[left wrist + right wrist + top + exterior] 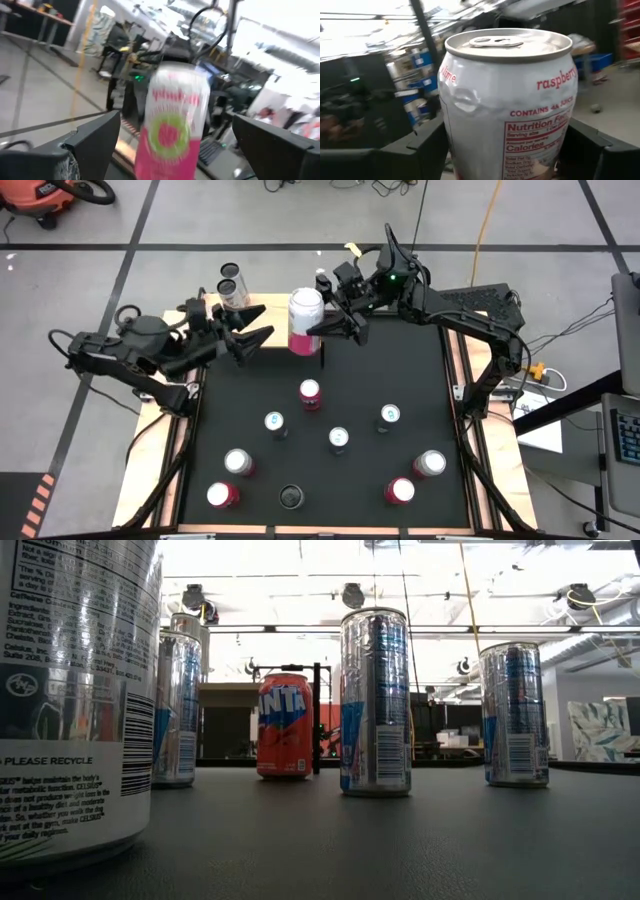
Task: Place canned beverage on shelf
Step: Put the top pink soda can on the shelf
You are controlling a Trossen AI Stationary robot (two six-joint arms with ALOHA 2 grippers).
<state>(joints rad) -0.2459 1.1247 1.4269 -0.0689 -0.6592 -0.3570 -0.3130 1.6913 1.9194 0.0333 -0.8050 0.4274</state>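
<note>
Raspberry can [509, 105] filled the right wrist view, clamped in right gripper [322, 326], lifted above shelf [262, 315]. Left gripper [252, 335], jaws apart, faced it. Handover step; next left gripper takes the can from right gripper.

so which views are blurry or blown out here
Left wrist view: the pink-and-white can is smeared by motion blur. Low view: ceiling lights glare white, and the nearest can looms oversized. Right wrist view: the can's label reads clearly, background soft. High view: evenly lit.
</note>
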